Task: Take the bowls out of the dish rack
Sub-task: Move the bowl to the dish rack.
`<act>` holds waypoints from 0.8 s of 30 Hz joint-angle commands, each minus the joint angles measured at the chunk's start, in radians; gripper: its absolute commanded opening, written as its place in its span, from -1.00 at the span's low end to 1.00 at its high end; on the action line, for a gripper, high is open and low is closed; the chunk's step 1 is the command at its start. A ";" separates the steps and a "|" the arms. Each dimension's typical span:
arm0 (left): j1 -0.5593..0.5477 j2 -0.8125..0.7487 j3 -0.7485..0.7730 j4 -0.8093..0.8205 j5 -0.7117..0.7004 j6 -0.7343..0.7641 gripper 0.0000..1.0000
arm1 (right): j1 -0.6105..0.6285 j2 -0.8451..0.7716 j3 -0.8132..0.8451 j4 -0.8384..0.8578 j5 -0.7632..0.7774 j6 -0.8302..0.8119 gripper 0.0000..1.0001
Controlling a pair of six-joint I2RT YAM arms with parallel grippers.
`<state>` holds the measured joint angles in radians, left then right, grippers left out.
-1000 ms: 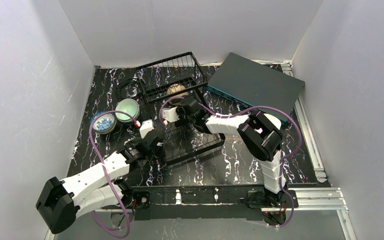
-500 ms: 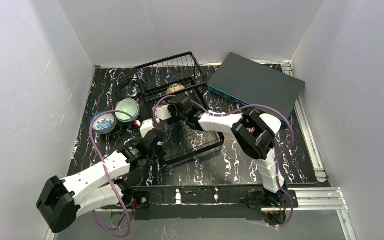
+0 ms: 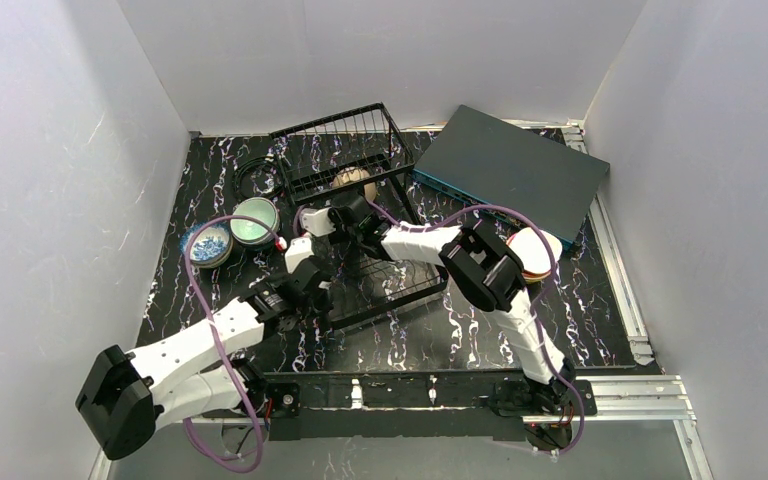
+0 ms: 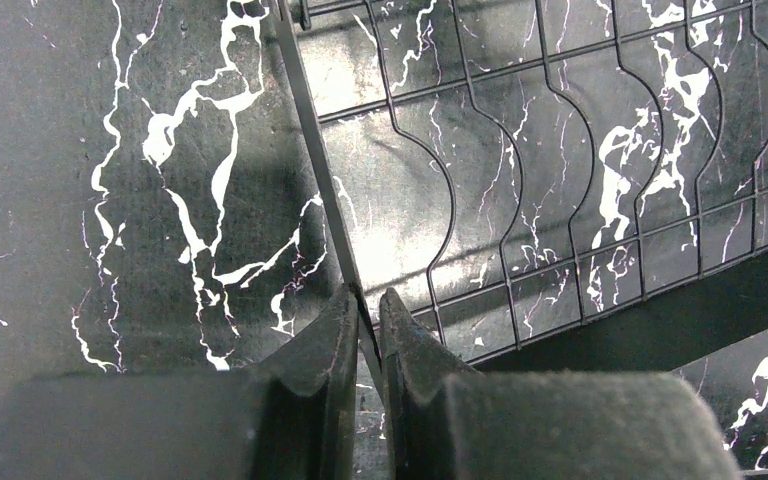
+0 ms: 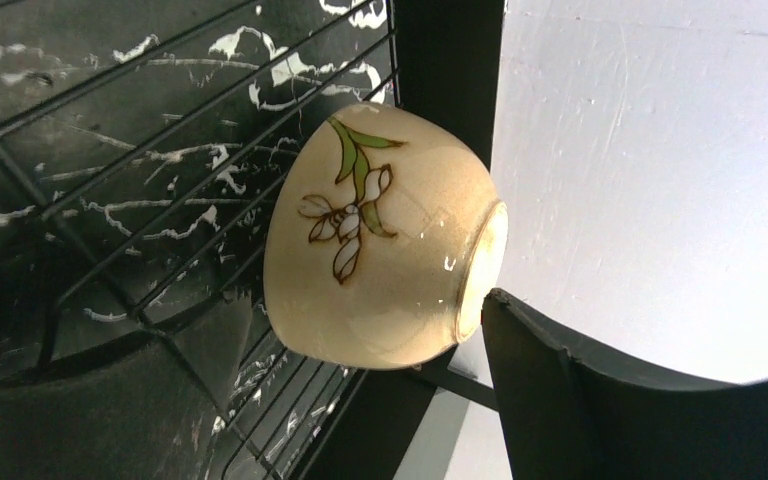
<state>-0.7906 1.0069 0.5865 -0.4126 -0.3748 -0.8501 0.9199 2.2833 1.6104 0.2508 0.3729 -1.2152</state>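
The glazed beige bowl (image 5: 380, 240), likely slippery and breakable, lay at the right gripper's (image 5: 335, 335) open fingers, best pinched by its rim, while the left gripper (image 4: 365, 300) clamped the rack's (image 4: 315, 150) wire.

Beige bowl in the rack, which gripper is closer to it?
Right. The right gripper is at the bowl, a finger by its foot; the left gripper pinches the rack edge, short of the bowl.

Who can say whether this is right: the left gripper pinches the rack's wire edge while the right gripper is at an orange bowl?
The bowl is beige with a painted flower, not orange; the right wrist view shows it. The left gripper does pinch the rack by its wire edge.
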 commanded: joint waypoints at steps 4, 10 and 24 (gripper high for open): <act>-0.048 0.053 0.069 -0.144 -0.055 0.034 -1.00 | -0.019 0.058 0.080 -0.004 0.112 0.002 0.89; -0.095 0.092 0.124 -0.213 -0.118 0.033 -1.00 | -0.028 0.083 0.118 -0.064 0.086 0.043 0.95; -0.162 0.108 0.172 -0.278 -0.159 0.029 -1.00 | -0.058 0.129 0.088 -0.003 0.240 0.118 0.97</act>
<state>-0.9131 1.1366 0.7288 -0.5797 -0.5709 -0.8421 0.9150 2.3722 1.7546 0.2108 0.4805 -1.1206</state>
